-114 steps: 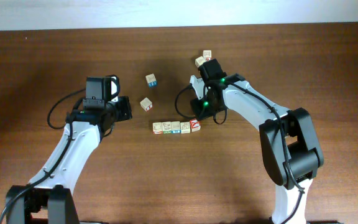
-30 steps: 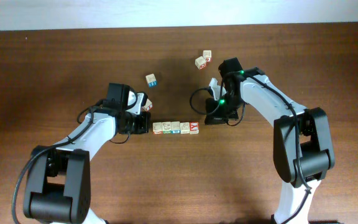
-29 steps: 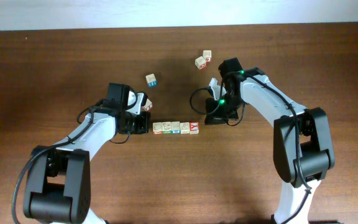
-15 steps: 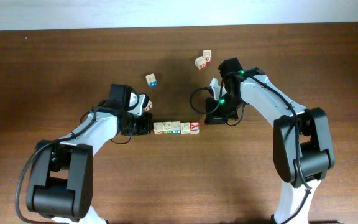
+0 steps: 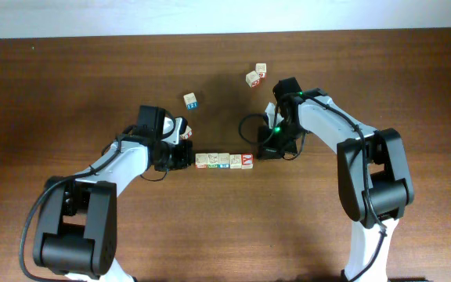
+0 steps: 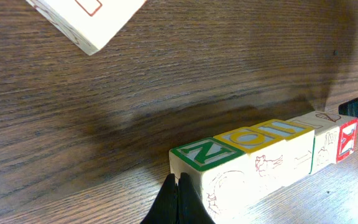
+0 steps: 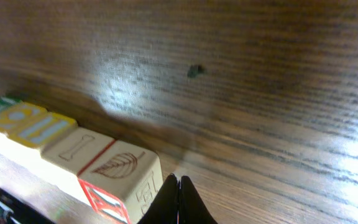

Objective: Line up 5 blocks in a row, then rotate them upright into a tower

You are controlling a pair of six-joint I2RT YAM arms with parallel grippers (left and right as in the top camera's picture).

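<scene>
Where the left arm reaches toward the middle of the tabletop (image 5: 413,78), the left fingers (image 6: 171,206) are pressed together with nothing between them. Their tips are at the left end of the row of blocks (image 5: 223,160); whether they touch the first cube I cannot tell. Just behind that wrist, toward the far edge, a loose block (image 5: 183,128) sits partly hidden by the arm. A little farther back a blue-sided block (image 5: 190,100) stands alone.

The row lies near the tabletop's middle, parallel to the front edge, its cubes touching side to side. Seen from the left wrist, the nearest is the N cube (image 6: 207,152), its letter bordered in green. Next comes a yellow-topped cube (image 6: 263,132), and the far end cube (image 6: 347,138) shows a red-bordered face. Seen from the right wrist, that end cube carries a leaf drawing on top, with a bone-marked cube (image 7: 76,148) beside it.

Near the far edge, two more blocks (image 5: 252,77) sit close together. The right fingers (image 7: 188,208) are likewise closed on nothing, tips just beside the row's right end.
</scene>
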